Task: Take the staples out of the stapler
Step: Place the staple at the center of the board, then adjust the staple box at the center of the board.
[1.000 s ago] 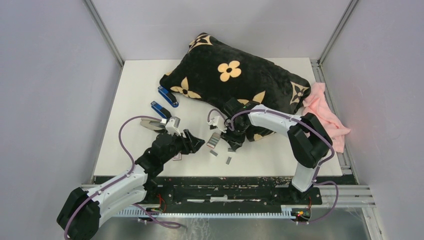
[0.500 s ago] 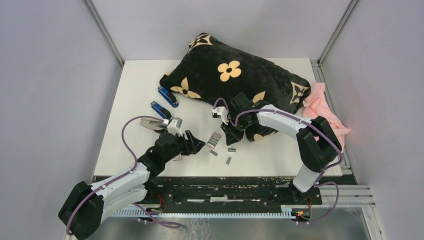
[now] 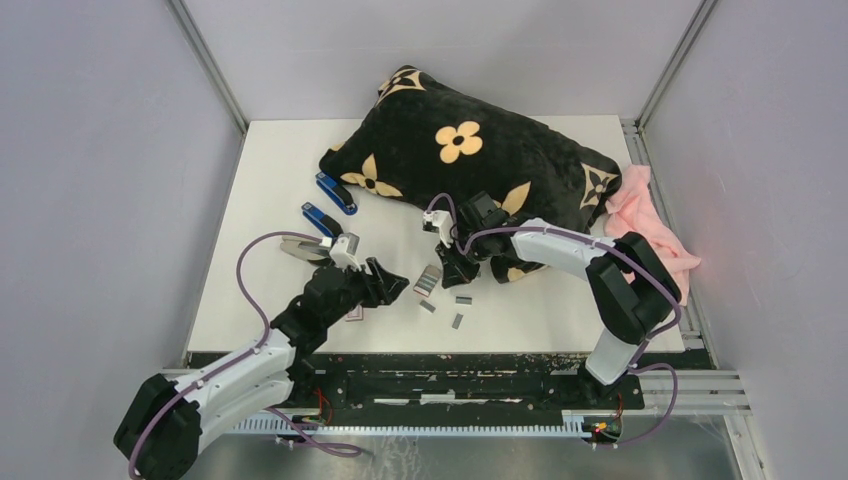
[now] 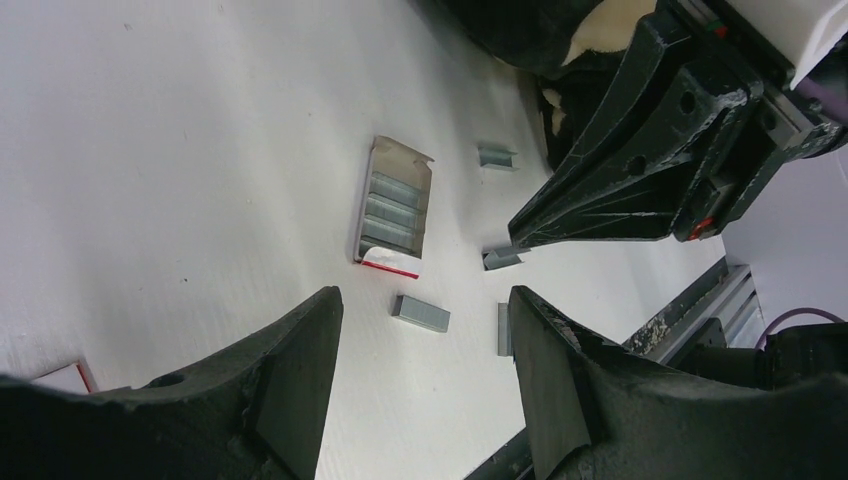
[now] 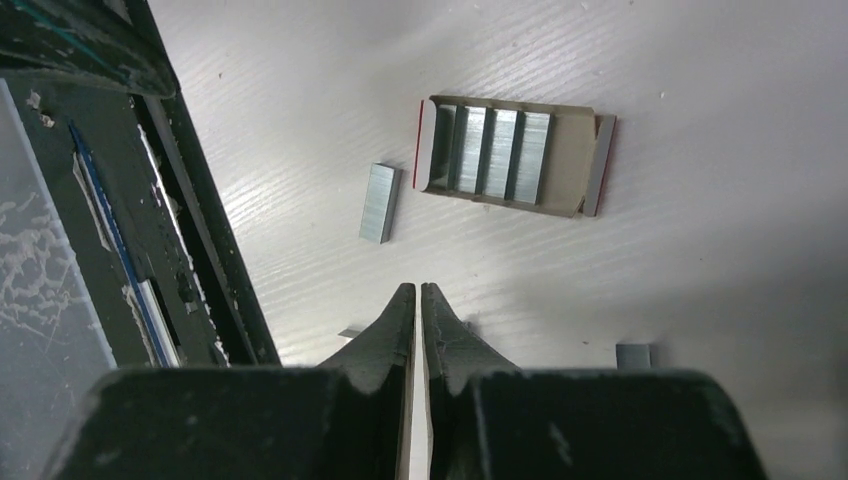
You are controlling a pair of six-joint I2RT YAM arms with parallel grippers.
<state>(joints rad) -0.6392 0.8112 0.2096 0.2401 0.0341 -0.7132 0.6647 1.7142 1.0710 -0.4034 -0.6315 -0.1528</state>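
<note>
The white table [image 3: 270, 180] carried a big black pillow [image 3: 470, 150] with tan flower shapes across its far half. A pink cloth [image 3: 645, 215] lay at the right edge, touching the pillow's end. One blue stapler [image 3: 336, 193] lay against the pillow's left corner, and a second blue stapler [image 3: 320, 220] lay just beside it, nearer the front. In the front middle sat a small open cardboard box [image 3: 428, 281] holding rows of grey staples. Four loose staple strips [image 3: 427, 306] lay near it on the bare surface, apart from one another. A small white piece with a red edge [image 3: 353, 315] lay further left.
</note>
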